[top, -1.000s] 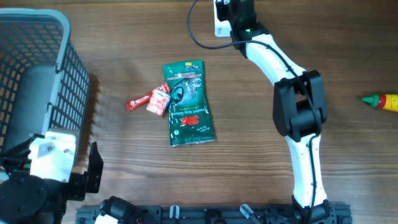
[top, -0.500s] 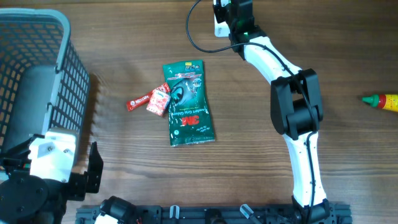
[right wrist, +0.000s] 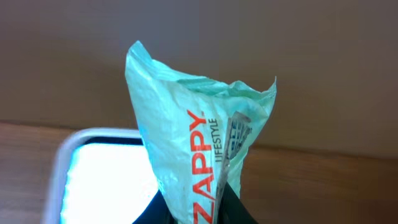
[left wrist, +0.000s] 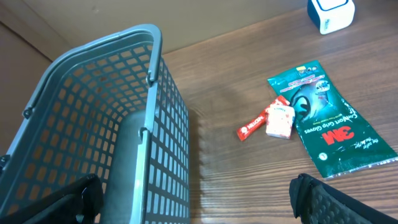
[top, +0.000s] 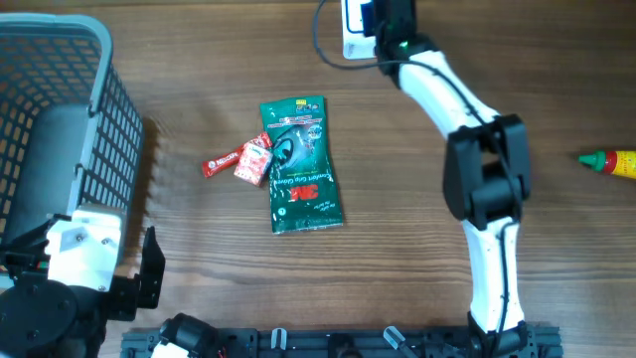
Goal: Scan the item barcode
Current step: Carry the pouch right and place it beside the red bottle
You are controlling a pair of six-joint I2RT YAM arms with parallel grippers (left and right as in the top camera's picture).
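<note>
R gripper (right wrist: 200,210) is clamped on the mint-green Zappy packet (right wrist: 199,130), held upright just beside the white scanner (right wrist: 93,180); can't tell if they touch. L gripper (left wrist: 196,199) is wide open, well apart from scanner. Green 3M pouch (top: 300,164) and 2 red sachets (top: 243,161) lie flat, apart from scanner.

The dark green packet (top: 300,164) has white print and a red logo. Just left of it lie red sachets (top: 240,159) (white lettering), farther left a grey grid-walled basket (top: 60,109). Far right sits a green-red-yellow bottle (top: 608,161). The mint-green pouch (right wrist: 199,155) bears orange lettering. The table (top: 199,249) is brown wood grain.
</note>
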